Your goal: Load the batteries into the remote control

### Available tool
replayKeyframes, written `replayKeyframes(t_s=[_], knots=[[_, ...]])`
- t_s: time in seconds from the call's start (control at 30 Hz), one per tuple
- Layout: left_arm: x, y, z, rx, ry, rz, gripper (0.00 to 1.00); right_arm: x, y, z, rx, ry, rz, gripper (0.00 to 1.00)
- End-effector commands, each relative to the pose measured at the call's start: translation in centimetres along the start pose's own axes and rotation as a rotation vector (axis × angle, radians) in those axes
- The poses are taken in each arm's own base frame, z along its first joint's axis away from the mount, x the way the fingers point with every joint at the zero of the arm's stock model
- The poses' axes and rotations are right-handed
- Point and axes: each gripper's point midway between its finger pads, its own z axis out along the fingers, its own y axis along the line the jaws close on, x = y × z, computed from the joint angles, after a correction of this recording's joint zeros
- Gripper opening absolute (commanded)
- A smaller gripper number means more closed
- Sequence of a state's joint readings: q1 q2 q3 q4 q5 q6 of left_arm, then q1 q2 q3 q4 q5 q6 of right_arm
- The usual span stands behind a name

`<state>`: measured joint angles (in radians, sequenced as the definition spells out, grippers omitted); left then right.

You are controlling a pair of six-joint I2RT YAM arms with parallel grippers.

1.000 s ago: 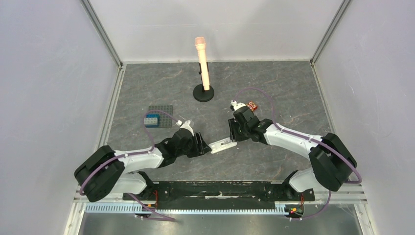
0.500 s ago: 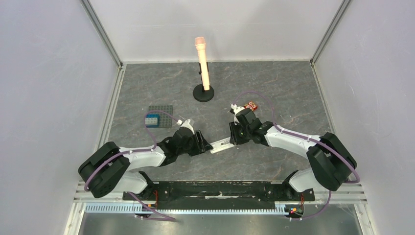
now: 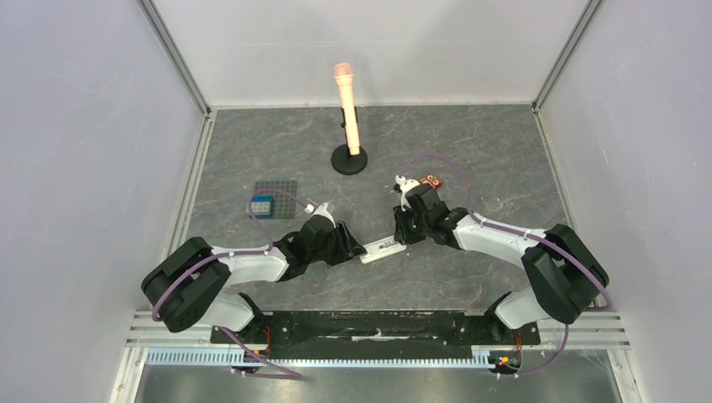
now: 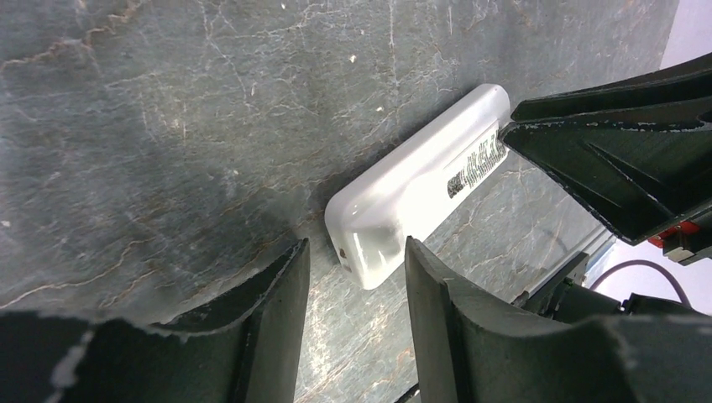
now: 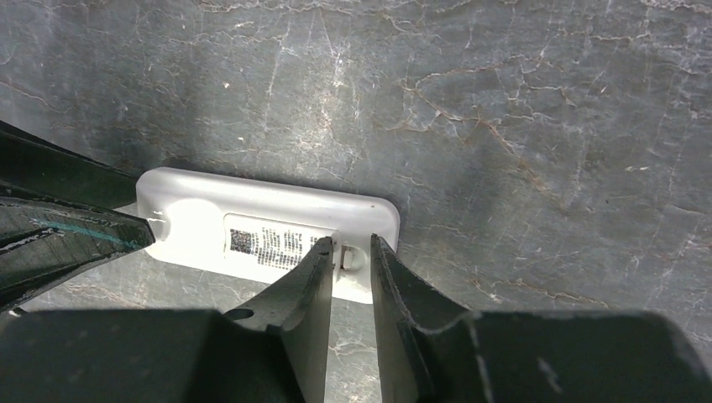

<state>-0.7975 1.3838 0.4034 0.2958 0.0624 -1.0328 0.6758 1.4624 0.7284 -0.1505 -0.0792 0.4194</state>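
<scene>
The remote control (image 3: 382, 249) lies face down on the dark table, white back and printed label (image 5: 269, 243) up. My left gripper (image 3: 356, 248) is open. Its fingertips (image 4: 295, 260) straddle the remote's (image 4: 420, 189) near end without pressing on it. My right gripper (image 3: 401, 237) is over the other end with its jaws only a narrow gap apart. The tips (image 5: 351, 245) rest at the small tab by the edge of the remote (image 5: 193, 214), and nothing is lifted. The batteries are out of view.
A peach microphone-shaped post (image 3: 347, 101) on a black round base stands at the back centre. A grey studded plate (image 3: 284, 191) carrying a blue brick (image 3: 261, 204) lies behind the left arm. A small red block (image 3: 433, 180) sits behind the right gripper. Walls enclose three sides.
My left gripper has slid toward the remote's end and narrowed somewhat. The right gripper's jaws have drawn closer together over the other end. The remote has stayed in place.
</scene>
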Motion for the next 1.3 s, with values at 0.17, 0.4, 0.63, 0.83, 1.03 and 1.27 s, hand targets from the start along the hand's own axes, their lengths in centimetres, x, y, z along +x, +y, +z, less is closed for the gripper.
replayKeyframes(t_s=[0.17,0.4,0.63,0.83,1.03,1.27], knots=[[0.4,1.2,0.8,-0.061,0.027,-0.040,0.45,2.1,1.1,0.5,-0.076,0.068,0.016,0.22],[0.6,1.3,1.1,-0.071,0.037,-0.050,0.39,3.1,1.4,0.3,-0.100,0.079,0.033,0.14],[0.5,1.6,1.1,-0.081,0.030,-0.058,0.37,2.5,0.2,-0.5,-0.020,0.052,0.040,0.18],[0.6,1.9,1.1,-0.091,0.028,-0.060,0.37,0.2,0.2,-1.2,0.002,-0.016,0.022,0.27],[0.6,1.9,1.2,-0.094,0.028,-0.059,0.37,0.1,0.0,-0.6,0.013,-0.003,0.000,0.28],[0.6,1.9,1.2,-0.094,0.028,-0.057,0.37,1.3,0.4,0.1,-0.024,0.033,0.024,0.27]])
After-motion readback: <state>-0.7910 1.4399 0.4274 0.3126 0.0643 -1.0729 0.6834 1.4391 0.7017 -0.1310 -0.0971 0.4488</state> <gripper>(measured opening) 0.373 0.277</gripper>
